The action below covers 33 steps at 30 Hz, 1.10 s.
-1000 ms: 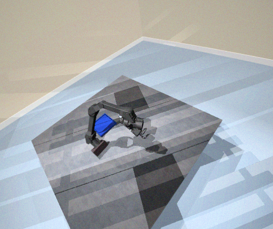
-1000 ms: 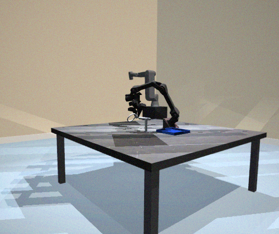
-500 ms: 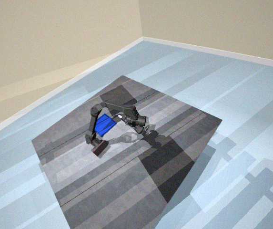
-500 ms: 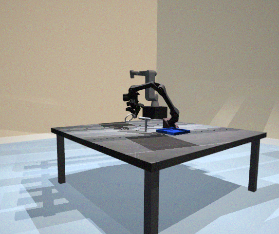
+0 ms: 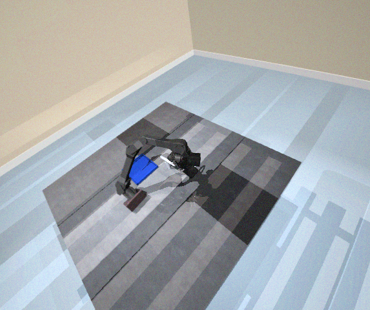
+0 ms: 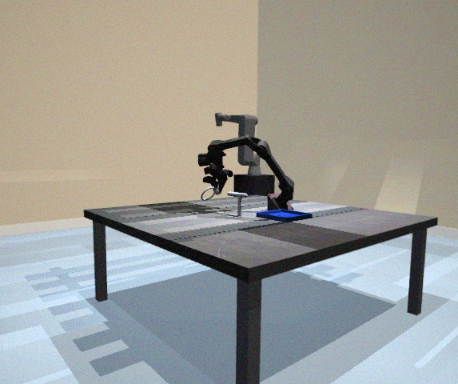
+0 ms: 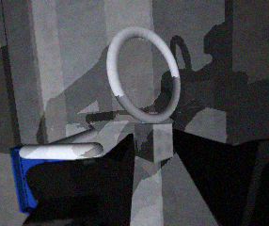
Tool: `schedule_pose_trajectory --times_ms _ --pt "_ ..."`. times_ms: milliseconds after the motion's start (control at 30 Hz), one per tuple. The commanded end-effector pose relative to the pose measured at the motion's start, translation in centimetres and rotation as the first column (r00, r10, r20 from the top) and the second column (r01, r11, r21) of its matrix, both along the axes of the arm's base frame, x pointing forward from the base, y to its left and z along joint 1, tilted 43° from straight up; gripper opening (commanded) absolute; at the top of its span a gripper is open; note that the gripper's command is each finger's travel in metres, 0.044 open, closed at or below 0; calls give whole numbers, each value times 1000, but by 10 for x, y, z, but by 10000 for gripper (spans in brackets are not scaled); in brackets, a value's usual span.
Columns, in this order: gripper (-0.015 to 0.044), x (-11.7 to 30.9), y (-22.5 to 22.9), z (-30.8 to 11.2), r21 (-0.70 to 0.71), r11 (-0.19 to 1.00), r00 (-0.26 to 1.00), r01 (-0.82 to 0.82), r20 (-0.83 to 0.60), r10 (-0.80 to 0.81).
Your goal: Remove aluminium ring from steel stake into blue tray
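Fingers of the gripper are clenched on the small welded tab of the aluminium ring, which is held aloft, clear of the steel stake and its cross-bar. In the wrist view the tab is seen gripped at the ring's near edge, with the hoop projecting beyond the fingertips rather than lying between them. The hoop is tilted well up from flat, as shown in the exterior view, where it is seen on the side of the fingers away from the stake. The blue tray is placed on the opposite side, beyond the stake, so the stake and cross-bar are left between load and destination. By that relation, a path over or around the cross-bar is judged to be called for, with room allowed for the overhanging hoop, by which the bar could be snagged. Before release, the ring would need to be levelled inside the tray walls.
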<state>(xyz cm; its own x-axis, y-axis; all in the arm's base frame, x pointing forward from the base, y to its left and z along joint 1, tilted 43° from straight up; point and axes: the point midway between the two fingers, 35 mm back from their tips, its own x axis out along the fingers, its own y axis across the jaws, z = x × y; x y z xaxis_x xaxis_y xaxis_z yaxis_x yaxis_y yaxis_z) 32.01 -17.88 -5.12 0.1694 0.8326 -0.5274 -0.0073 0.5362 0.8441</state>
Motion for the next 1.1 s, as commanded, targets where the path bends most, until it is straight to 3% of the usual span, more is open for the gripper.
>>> schedule_pose_trajectory --times_ms 0,600,1067 --pt "0 8 -1 1 1 1000 1000 11 4 -11" --pt "0 26 3 2 4 1000 1000 9 9 -9" --pt "0 19 3 23 -65 996 959 -68 270 84"
